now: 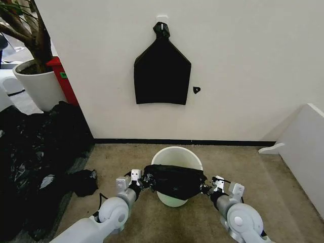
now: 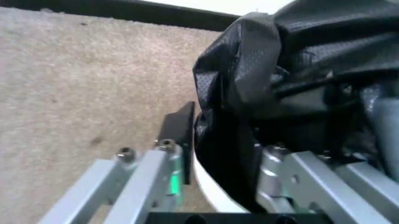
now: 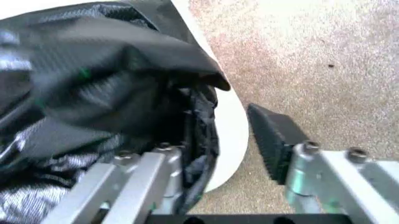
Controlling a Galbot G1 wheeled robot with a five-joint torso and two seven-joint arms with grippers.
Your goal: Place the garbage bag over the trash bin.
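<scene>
Two grippers at the trash bin (image 1: 177, 154) rim: left gripper (image 1: 137, 181) and right gripper (image 1: 211, 185), jaws spread, each straddling the garbage bag (image 1: 174, 181) edge and bin wall. Bag stretched over the near rim. Step: fitting; next, seat it over the far rim

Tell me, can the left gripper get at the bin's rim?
Probably yes. The left gripper is already at the bin rim, its fingers open astride the rim and bag.

garbage bag (image 1: 173, 180) — glossy, wrinkled black plastic | trash bin (image 1: 176, 154) under it — smooth cream plastic | floor (image 1: 243, 167) — rough beige carpet
</scene>
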